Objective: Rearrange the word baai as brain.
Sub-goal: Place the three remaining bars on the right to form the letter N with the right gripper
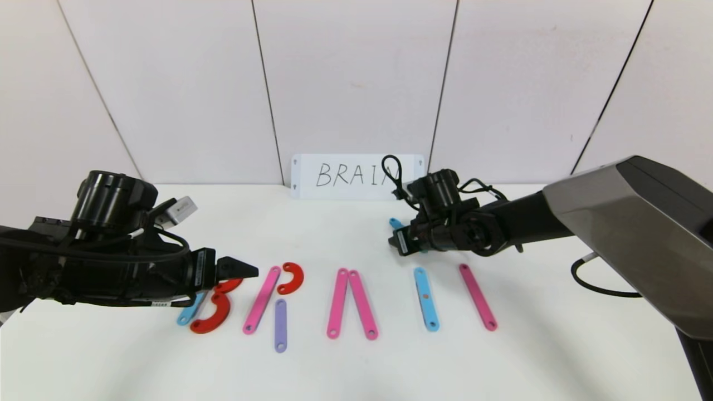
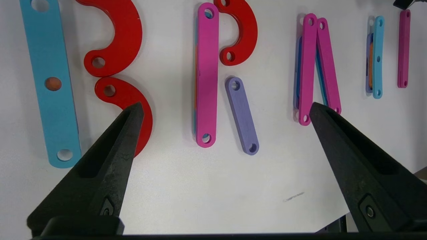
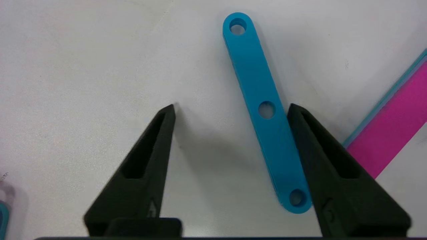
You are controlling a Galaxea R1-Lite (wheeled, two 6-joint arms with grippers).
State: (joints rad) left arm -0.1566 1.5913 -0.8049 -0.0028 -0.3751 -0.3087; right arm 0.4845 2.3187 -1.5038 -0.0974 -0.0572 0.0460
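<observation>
One loose blue bar [image 3: 263, 113] lies flat on the table [image 1: 557, 345] behind the laid-out letters, between the half-open jaws of the right gripper [image 3: 230, 110], one finger [image 3: 320, 160] touching its edge and the other standing clear. To grip it well, I judge the jaws should close evenly on its long edges near the middle hole. Left gripper [image 2: 227, 110] hovers spread wide over the red arcs [image 2: 123, 43] and pink bar [image 2: 206, 73].

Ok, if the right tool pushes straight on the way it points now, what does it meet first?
Probably the table. The right tool points down at it, fingers apart, with the short blue bar lying between them, against one finger. Height above it is unclear.
</observation>
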